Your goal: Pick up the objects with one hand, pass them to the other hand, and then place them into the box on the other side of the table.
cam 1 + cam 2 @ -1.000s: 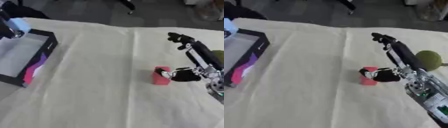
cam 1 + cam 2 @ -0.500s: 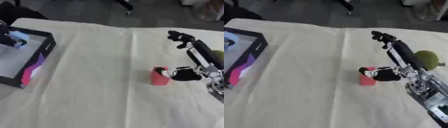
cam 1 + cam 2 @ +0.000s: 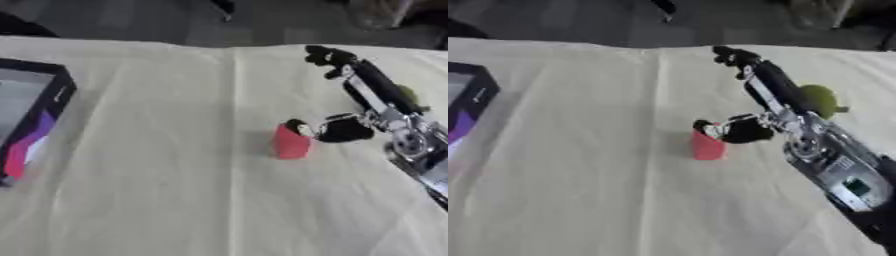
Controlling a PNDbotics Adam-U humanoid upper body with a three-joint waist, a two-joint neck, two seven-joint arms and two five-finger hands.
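A small red block [image 3: 290, 142] stands upright on the cream tablecloth, right of the middle. My right hand [image 3: 773, 96] reaches in from the right edge, its fingers stretched straight toward the far side of the table. Its thumb [image 3: 337, 129] points left, and the tip hovers above the block. No finger is curled round the block. The black box [image 3: 54, 102] with a purple and pink side lies at the left edge, partly cut off. My left hand shows in no view.
A round green object [image 3: 821, 99] lies just right of my right arm, near the table's right side. Beyond the far edge of the cloth is dark floor. A wide stretch of bare cloth lies between the block and the box.
My left hand, earlier over the box at the upper left, no longer shows. The camera has shifted. My right hand stays beside the red block, thumb above it.
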